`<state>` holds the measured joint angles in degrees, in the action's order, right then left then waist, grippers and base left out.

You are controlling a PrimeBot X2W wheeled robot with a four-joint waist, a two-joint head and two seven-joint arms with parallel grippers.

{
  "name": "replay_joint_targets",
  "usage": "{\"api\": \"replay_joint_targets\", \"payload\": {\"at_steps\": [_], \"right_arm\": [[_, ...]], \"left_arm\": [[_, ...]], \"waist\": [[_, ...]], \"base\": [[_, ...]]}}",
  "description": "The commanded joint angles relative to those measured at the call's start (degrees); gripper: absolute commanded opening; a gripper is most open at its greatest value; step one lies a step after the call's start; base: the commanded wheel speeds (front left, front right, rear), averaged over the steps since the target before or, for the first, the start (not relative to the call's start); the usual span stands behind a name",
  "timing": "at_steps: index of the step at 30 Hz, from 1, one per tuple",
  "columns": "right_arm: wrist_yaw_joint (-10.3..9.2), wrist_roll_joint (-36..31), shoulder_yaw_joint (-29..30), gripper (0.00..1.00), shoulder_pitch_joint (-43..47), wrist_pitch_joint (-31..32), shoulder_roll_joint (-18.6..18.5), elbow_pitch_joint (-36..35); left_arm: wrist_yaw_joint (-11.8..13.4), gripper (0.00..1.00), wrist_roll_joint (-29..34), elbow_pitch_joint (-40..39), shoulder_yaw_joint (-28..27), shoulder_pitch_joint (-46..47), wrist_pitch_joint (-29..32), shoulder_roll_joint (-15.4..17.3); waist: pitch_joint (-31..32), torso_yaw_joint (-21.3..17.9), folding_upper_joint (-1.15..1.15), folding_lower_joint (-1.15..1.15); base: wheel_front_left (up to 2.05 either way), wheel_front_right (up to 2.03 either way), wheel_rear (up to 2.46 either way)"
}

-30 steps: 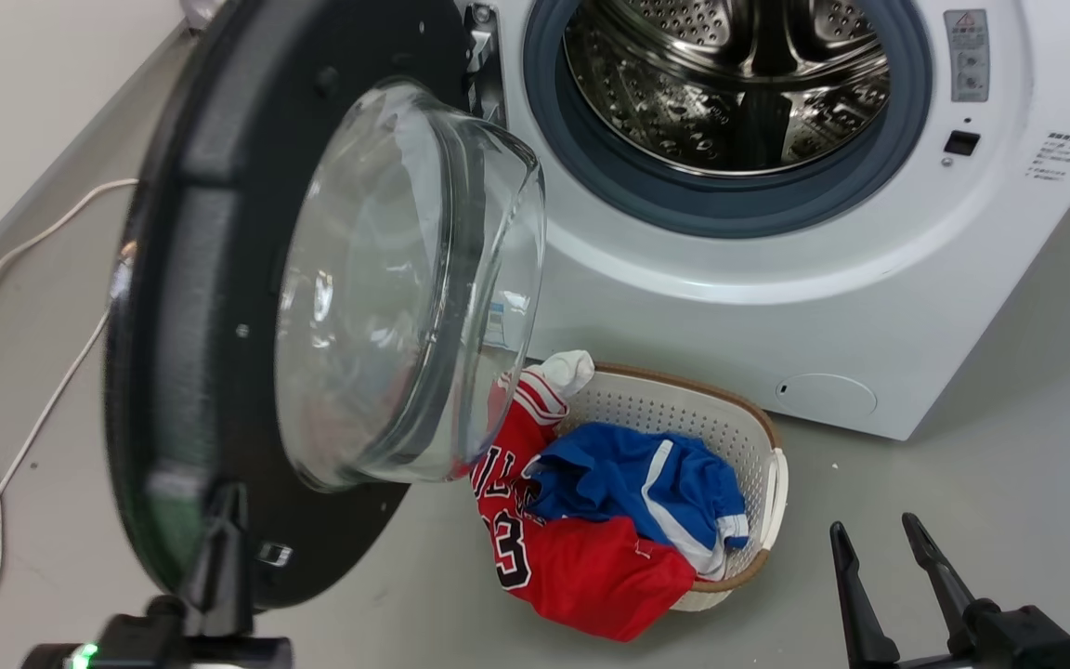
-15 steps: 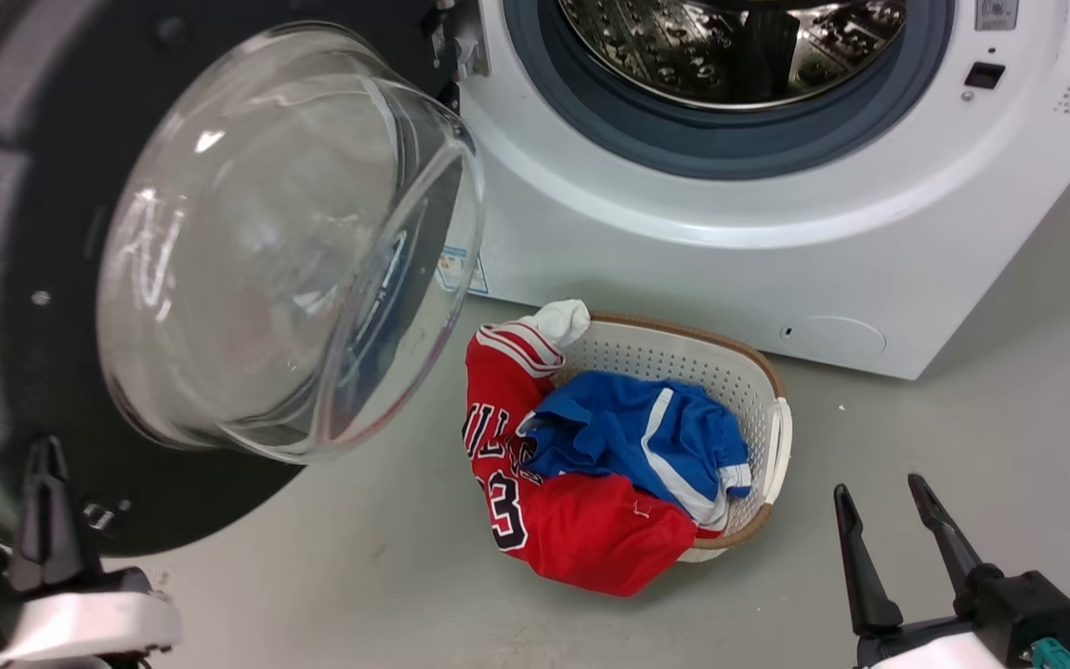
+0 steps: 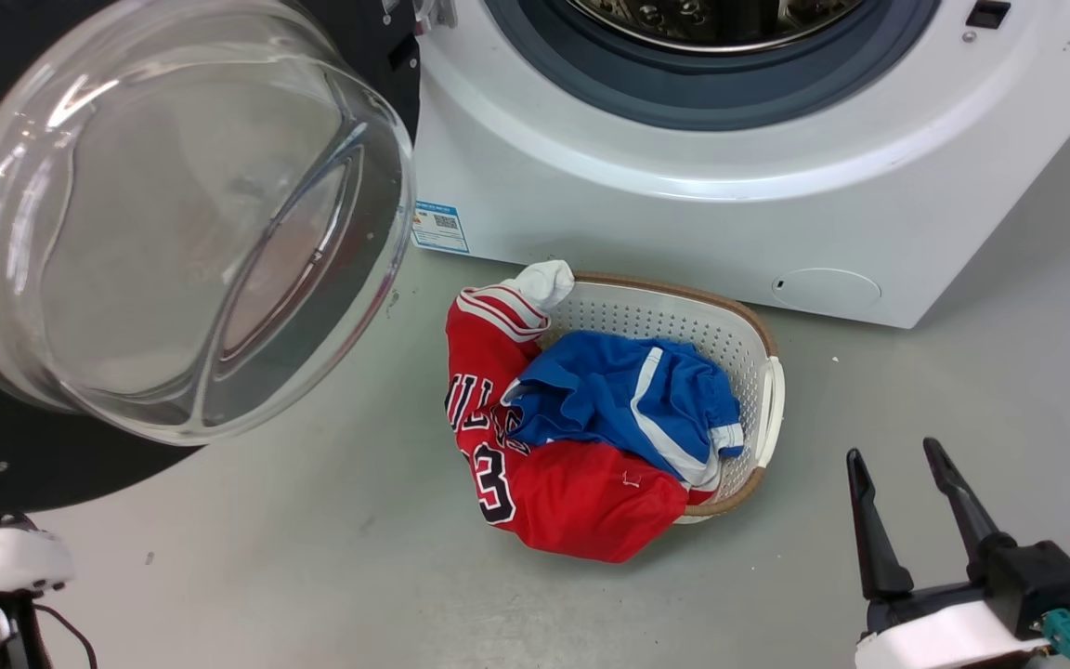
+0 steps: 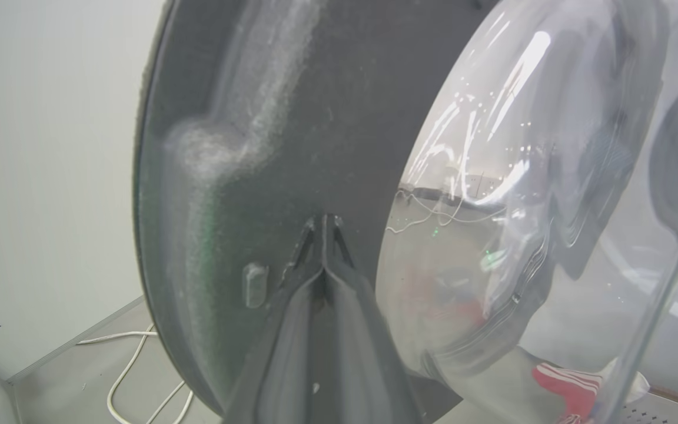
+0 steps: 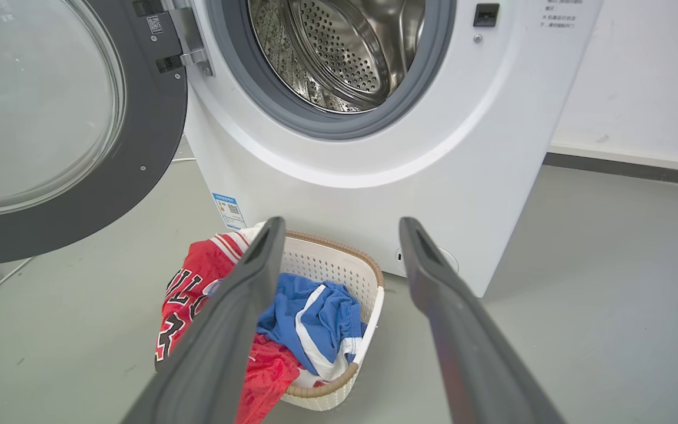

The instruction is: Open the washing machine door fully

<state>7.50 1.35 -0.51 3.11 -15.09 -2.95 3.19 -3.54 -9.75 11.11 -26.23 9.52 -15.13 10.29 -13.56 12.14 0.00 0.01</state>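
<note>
Washing machine door [image 3: 173,214]: wide open at 9 o'clock.
Left gripper [image 4: 324,222]: pressed together against it; your push may skid.
Right gripper [image 3: 894,451]: spread, idle.

White basket [image 3: 775,418] holds a blue garment [image 3: 619,390]; a red jersey [image 3: 581,502] drapes its rim

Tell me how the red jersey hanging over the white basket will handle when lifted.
Probably floppy and light: the red fabric jersey sags over the white perforated basket. It may drag the blue garment lying on it.
</note>
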Motion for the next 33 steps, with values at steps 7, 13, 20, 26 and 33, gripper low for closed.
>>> {"api": "replay_joint_targets", "payload": {"at_steps": [7,13,20,26,33], "right_arm": [[-0.02,-0.43,0.74,1.00,-1.86,-0.10,0.14,-0.95],[-0.02,0.02,0.49,1.00,-1.78,-0.10,0.14,-1.33],[-0.02,0.33,0.12,1.00,-1.57,-0.10,0.14,-1.31],[-0.02,0.97,0.37,1.00,-1.42,-0.10,0.14,-1.36],[-0.02,2.37,0.38,1.00,-0.40,-0.10,0.14,-1.48]], "left_arm": [[-1.28,0.00,0.31,5.23,-4.03,5.30,-0.06,2.54],[-2.21,0.00,0.78,10.99,-6.03,8.17,-0.02,5.13],[-3.06,0.00,0.58,16.18,-8.01,10.46,-0.03,7.45],[-3.51,0.00,1.28,16.83,-8.38,9.03,-0.03,6.57],[-3.77,0.00,2.44,14.52,-7.81,5.62,-0.08,4.57]], "waist": [[-1.18,-0.95,0.00,-0.01],[-1.26,-2.02,0.00,-0.01],[-1.18,-2.96,0.00,-0.01],[-0.20,-3.17,0.00,-0.01],[3.10,-3.48,0.00,-0.01]], "base": [[0.00,0.00,0.00],[0.00,0.00,0.00],[0.00,0.00,0.00],[0.00,0.00,0.00],[0.00,0.00,0.00]]}}
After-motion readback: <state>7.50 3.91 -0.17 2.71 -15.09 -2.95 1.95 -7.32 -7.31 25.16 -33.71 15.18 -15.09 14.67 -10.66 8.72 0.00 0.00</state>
